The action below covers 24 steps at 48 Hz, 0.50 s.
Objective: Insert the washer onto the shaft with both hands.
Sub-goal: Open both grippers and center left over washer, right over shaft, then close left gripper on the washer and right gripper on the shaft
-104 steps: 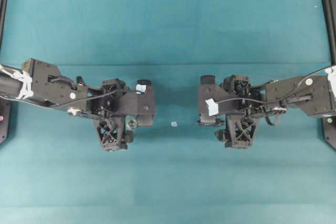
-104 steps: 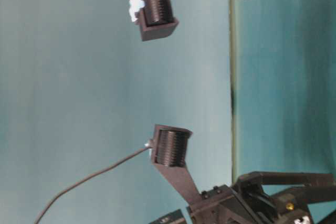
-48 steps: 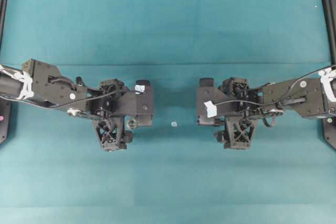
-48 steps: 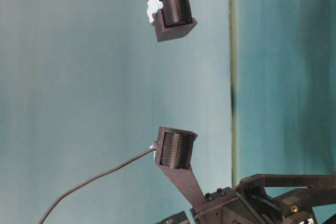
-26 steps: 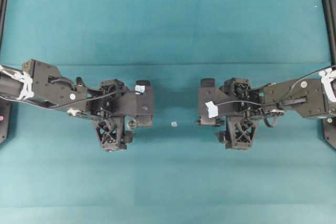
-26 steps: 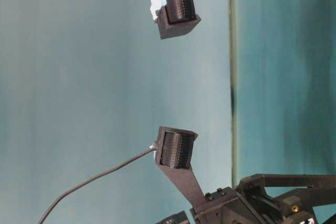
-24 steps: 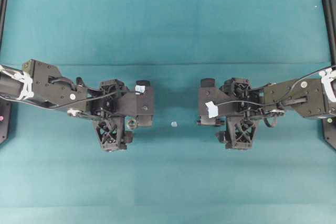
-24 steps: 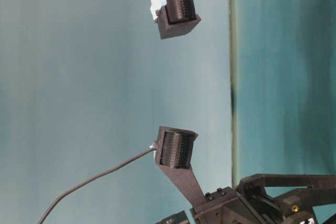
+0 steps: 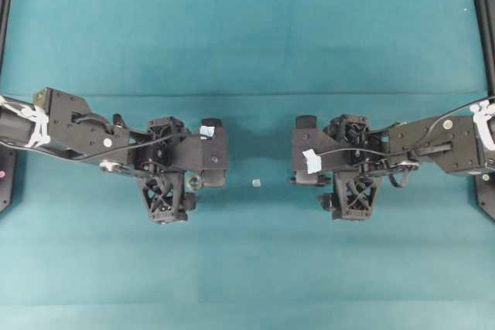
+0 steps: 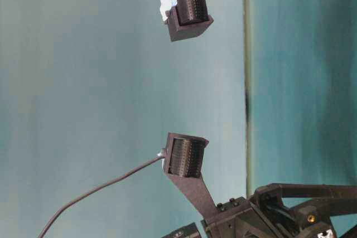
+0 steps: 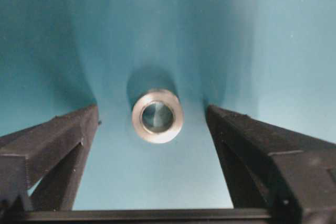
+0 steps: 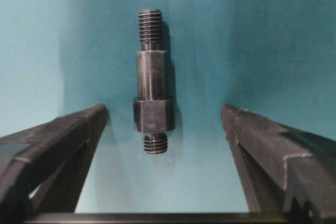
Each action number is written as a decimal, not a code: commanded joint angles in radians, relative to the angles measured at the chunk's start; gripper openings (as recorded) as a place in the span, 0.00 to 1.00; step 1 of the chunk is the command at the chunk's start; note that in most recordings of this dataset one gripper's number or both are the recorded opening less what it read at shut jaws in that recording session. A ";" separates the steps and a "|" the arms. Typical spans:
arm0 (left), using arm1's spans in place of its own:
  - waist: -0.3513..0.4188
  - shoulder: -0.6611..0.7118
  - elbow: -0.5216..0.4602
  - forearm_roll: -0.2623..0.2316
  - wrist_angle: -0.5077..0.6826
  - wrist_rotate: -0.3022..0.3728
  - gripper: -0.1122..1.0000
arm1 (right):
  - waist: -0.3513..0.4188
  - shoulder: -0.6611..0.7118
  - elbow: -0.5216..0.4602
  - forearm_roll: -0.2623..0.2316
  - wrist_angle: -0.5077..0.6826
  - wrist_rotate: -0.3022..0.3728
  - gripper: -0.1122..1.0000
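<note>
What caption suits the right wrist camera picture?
A stepped, threaded shaft lies on teal cloth between the right gripper's open fingers.

1. Bare teal cloth (image 9: 247, 36) lay open between the left gripper (image 11: 152, 124) and right gripper (image 12: 164, 121).
2. Only a small pale speck (image 9: 256, 182) sat in that gap.
3. The washer (image 11: 157, 116) and the shaft (image 12: 152, 85) each stood between spread fingers, apart from both.

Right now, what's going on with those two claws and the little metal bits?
Left gripper open, straddling the washer. Right gripper open, straddling the shaft. Both parts lie on the mat, ungripped. Nothing in the way.
</note>
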 commanded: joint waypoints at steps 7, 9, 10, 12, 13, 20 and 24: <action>-0.006 -0.011 -0.008 0.002 -0.025 0.003 0.78 | 0.003 -0.005 -0.006 0.005 -0.008 -0.003 0.45; -0.006 -0.012 -0.006 0.002 -0.032 0.005 0.72 | 0.003 -0.005 -0.005 0.005 -0.009 -0.005 0.38; -0.008 -0.014 -0.005 0.002 -0.035 0.006 0.70 | 0.003 -0.005 -0.005 0.005 -0.011 -0.005 0.35; -0.009 -0.014 -0.003 0.002 -0.035 0.006 0.64 | 0.002 -0.006 -0.003 0.005 -0.009 -0.008 0.30; -0.009 -0.015 -0.003 0.002 -0.037 0.006 0.59 | 0.002 -0.006 -0.005 0.005 -0.009 -0.008 0.27; -0.015 -0.015 -0.005 0.002 -0.037 0.011 0.43 | 0.002 -0.006 -0.003 0.005 -0.006 -0.006 0.11; -0.018 -0.017 -0.006 0.002 -0.037 0.014 0.43 | 0.002 -0.006 -0.003 0.005 -0.006 -0.009 0.11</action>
